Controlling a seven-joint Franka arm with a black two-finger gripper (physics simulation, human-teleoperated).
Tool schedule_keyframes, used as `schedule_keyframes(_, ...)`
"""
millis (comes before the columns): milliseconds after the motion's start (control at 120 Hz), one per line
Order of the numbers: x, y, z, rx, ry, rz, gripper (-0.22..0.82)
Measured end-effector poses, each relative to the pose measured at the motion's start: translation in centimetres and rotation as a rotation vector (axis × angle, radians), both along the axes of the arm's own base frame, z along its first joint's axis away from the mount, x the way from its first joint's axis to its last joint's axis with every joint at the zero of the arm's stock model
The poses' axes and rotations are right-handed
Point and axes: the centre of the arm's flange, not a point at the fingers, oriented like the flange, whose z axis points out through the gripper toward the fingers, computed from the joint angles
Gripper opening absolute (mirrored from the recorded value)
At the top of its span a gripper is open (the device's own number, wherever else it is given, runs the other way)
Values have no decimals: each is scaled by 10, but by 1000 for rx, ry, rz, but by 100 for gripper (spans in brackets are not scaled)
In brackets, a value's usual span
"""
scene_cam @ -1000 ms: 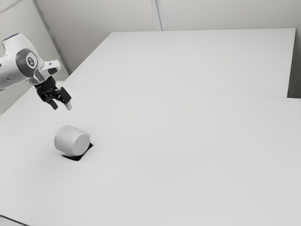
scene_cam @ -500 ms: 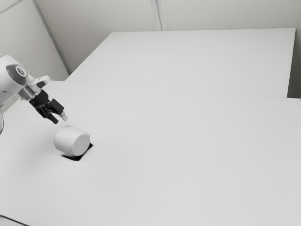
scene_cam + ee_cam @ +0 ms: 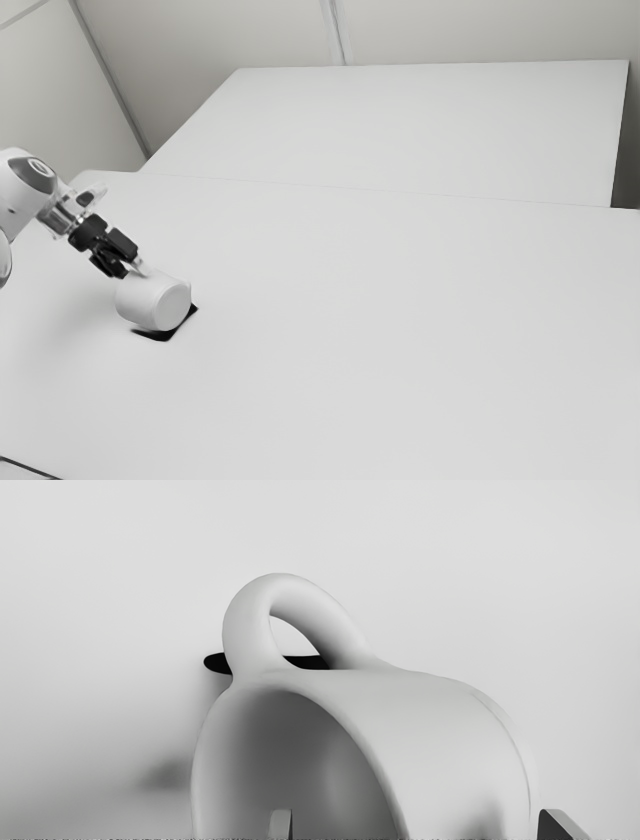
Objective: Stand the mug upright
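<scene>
In the exterior view my gripper (image 3: 127, 268) is right at the upper side of the white mug (image 3: 152, 300), which lies on its side with its base toward the exterior view's right. The wrist view shows the mug (image 3: 440, 720) with its open mouth and looped handle. My gripper (image 3: 412, 825) stands open there: one fingertip is in front of or inside the mouth, the other just outside the wall near the rim. Whether either finger touches the mug cannot be told.
A dark shadow-like patch (image 3: 155, 336) lies under the mug on the white table (image 3: 380, 330). Behind it stands another pale surface (image 3: 430, 130), and a thin dark line (image 3: 28, 467) crosses the near left corner.
My gripper has come down from above toward the table and reached the mug, tilting on the way. The mug has not moved.
</scene>
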Motion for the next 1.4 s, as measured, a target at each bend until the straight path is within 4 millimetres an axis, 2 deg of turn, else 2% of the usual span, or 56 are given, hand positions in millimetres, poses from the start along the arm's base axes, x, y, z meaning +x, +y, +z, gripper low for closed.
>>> schedule_keyframes(350,-16,5,-3,-79,17,2,18)
schedule_keyframes(508,-22,4,-5,-134,21,13,11)
schedule_keyframes(708,-32,-6,-17,-259,22,56,3)
schedule_keyframes(867,-33,-12,-18,-311,13,67,-10)
schedule_keyframes(1075,-32,-17,-17,-338,0,73,-16)
schedule_keyframes(1192,-24,-25,-11,-324,-5,84,-17)
schedule_keyframes(1400,8,-54,27,-189,-39,129,-18)
